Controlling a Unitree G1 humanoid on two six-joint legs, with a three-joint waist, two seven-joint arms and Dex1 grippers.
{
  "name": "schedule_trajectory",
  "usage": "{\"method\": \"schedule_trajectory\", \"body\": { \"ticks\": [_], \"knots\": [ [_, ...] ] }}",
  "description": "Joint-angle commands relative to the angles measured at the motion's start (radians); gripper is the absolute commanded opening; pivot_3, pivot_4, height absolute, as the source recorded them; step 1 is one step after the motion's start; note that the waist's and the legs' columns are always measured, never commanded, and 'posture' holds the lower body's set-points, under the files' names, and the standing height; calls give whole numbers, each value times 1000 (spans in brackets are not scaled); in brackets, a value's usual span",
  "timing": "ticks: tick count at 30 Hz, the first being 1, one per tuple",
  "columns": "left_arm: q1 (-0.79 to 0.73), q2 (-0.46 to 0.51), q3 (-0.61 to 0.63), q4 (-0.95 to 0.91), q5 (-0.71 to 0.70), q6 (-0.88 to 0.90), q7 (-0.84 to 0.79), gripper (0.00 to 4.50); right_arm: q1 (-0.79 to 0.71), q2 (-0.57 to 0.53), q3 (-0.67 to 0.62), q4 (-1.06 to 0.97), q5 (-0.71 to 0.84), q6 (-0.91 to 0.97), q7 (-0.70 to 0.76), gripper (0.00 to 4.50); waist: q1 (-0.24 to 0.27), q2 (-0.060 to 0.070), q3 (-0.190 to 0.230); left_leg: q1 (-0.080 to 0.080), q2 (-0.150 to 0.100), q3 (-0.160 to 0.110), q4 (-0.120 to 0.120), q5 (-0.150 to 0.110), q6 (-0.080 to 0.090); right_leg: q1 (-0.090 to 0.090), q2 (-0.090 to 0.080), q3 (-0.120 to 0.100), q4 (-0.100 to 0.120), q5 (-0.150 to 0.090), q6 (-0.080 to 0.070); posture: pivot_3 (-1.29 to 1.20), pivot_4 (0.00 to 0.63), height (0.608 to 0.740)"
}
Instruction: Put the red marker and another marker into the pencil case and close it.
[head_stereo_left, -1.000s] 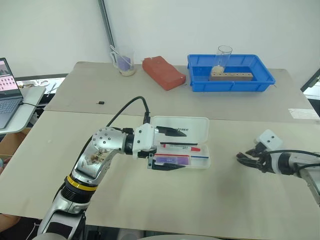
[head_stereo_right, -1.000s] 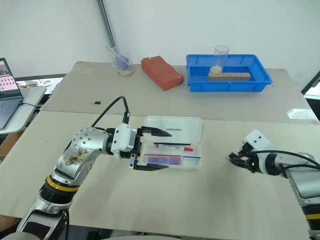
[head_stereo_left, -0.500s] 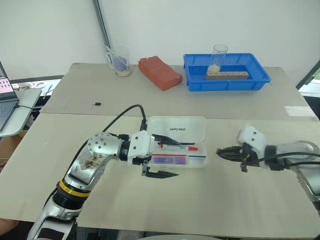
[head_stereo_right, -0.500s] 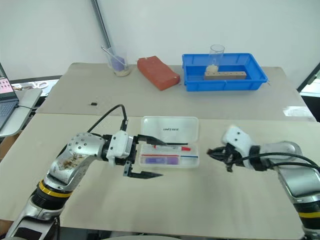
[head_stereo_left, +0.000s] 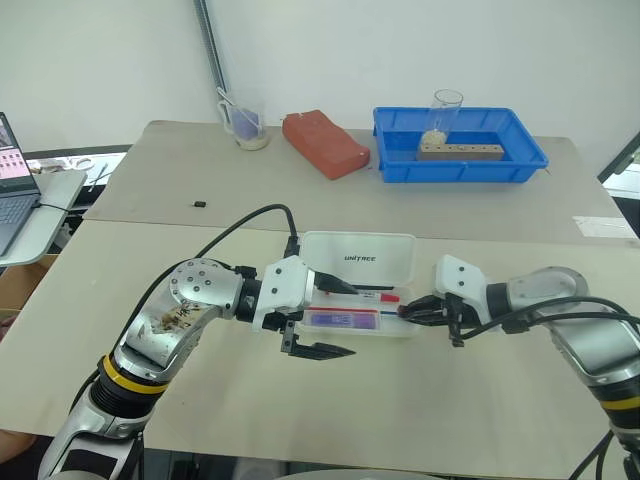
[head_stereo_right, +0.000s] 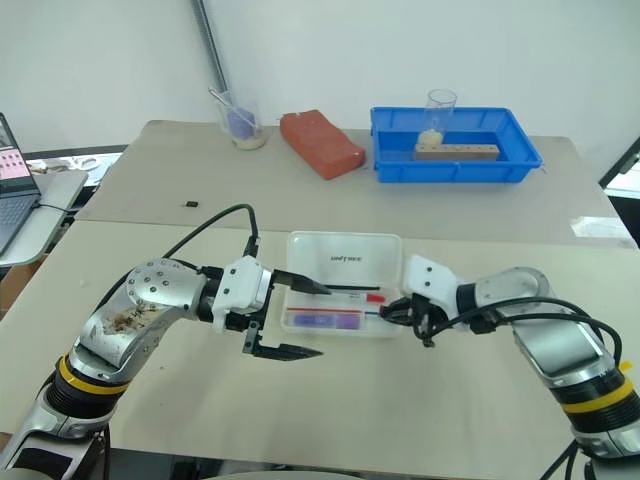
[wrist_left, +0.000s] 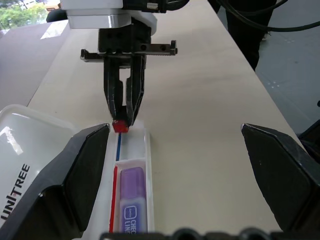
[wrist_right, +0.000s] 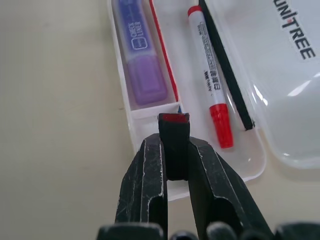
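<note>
Open pencil case (head_stereo_left: 360, 285) mid-tabletop (head_stereo_left: 450, 390), holding red marker (wrist_right: 210, 75) and purple marker (wrist_right: 142, 60). Left gripper (head_stereo_left: 325, 318) jaws wide, empty, at its left end. Right gripper (wrist_right: 174, 150) jaws clamped on small red-tipped piece (wrist_right: 174, 131) at its right end.

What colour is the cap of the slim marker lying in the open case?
Red, on the red marker; clearest in the right wrist view.

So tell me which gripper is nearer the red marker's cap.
Right. The right gripper, shut on a small red-ended piece, sits just beyond the red marker's cap end. The left gripper, open, straddles the pencil case's opposite end.
</note>
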Motion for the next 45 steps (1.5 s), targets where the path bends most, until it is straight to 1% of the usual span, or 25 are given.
{"method": "schedule_trajectory", "body": {
  "ticks": [1,2,3,5,9,11,12,13,15,18,20,23,25,26,29,32,35,38,39,41,45],
  "knots": [
    [-17,13,21,-36,-20,12,9,4500,-20,11,5,7,-20,-34,7,734,0,0,0,0,0,0,0,0,0,0,0,0,0,0,0,0,150,740],
    [-18,15,21,-35,-20,13,9,4500,-21,14,5,9,-22,-34,8,1262,1,0,0,0,0,0,0,0,0,0,0,0,0,0,0,0,150,740],
    [-20,19,21,-31,-17,11,6,4500,-20,8,7,9,-21,-34,22,1544,2,0,0,0,0,0,0,0,0,0,0,0,0,0,0,0,150,740],
    [-21,24,22,-24,-17,9,4,4500,-17,6,2,8,-20,-32,29,2284,4,0,0,0,0,0,0,0,0,0,0,0,0,0,0,0,150,740],
    [-24,39,22,-12,-19,13,-5,4500,-18,12,-18,5,-25,-30,18,3615,2,0,0,0,0,0,0,0,0,0,0,0,0,0,0,0,150,740],
    [-35,73,36,26,-19,20,-31,4500,-27,19,-78,-35,28,28,-5,4324,1,0,0,0,0,0,0,0,0,0,0,0,0,0,0,0,150,740],
    [-48,83,46,66,-11,19,-34,4500,-31,24,-117,-66,67,72,-18,4442,1,1,0,0,0,0,0,0,0,0,0,0,0,0,0,0,150,740],
    [-66,81,56,115,2,9,-23,4500,-31,30,-157,-102,113,115,-31,4442,1,1,1,0,0,0,0,0,0,0,0,0,0,0,0,0,150,740],
    [-121,37,88,223,15,15,48,4500,-31,57,-235,-174,208,216,-77,4442,4,1,1,0,0,0,0,0,0,0,0,0,1,0,0,0,150,740],
    [-236,-66,159,415,30,37,204,3690,-48,95,-330,-268,308,338,-174,4500,13,0,1,0,0,-1,0,0,0,0,0,-1,1,0,0,0,150,740],
    [-293,-97,165,524,64,30,246,2801,-72,116,-365,-297,335,385,-241,4500,14,-2,2,-1,0,-1,0,0,0,0,0,-1,1,0,0,0,150,740],
    [-370,-122,116,704,167,-64,267,1326,-140,150,-375,-297,339,415,-336,4500,8,-1,2,-1,-1,-1,0,0,0,-1,-1,0,1,1,-1,0,150,740],
    [-433,-154,92,826,218,-103,283,246,-186,164,-374,-295,354,437,-376,4500,6,-1,2,-1,-2,-1,-2,0,0,-2,0,0,1,2,-4,0,150,740],
    [-462,-169,83,883,240,-117,286,65,-203,168,-373,-298,365,450,-389,4500,5,-1,2,-2,-2,-1,-2,0,0,-3,0,0,1,2,-4,0,150,740],
    [-533,-202,71,1031,291,-179,288,65,-237,176,-376,-309,400,485,-419,4500,5,-1,2,-4,-2,-2,-2,0,0,-5,0,0,2,2,-4,0,150,740],
    [-594,-229,61,1156,322,-194,263,65,-238,172,-373,-327,420,498,-437,4500,5,-1,2,-6,-2,-2,-2,0,0,-7,0,0,2,2,-4,0,150,740],
    [-626,-241,50,1229,333,-206,183,65,-223,154,-368,-348,431,499,-441,4500,4,-1,1,-10,-4,-3,-2,0,0,-12,0,1,4,2,-4,0,150,740],
    [-638,-244,53,1259,344,-214,142,65,-221,147,-366,-355,436,501,-442,4500,2,-1,1,-11,-4,-3,-2,1,0,-14,0,1,5,2,-4,0,150,740],
    [-636,-238,47,1254,345,-200,103,65,-221,143,-372,-355,441,505,-444,4500,2,-1,1,-11,-4,-3,-3,1,0,-14,0,1,5,2,-4,0,150,740],
    [-633,-229,43,1224,329,-149,19,65,-217,131,-385,-349,443,507,-448,4500,1,-1,1,-11,-4,-4,-3,1,0,-14,0,1,6,2,-4,0,150,740],
    [-632,-224,54,1164,318,-100,-38,65,-212,113,-394,-335,445,497,-447,4500,2,-1,1,-11,-4,-4,-3,1,0,-14,0,1,6,2,-4,0,150,740]
  ]
}}
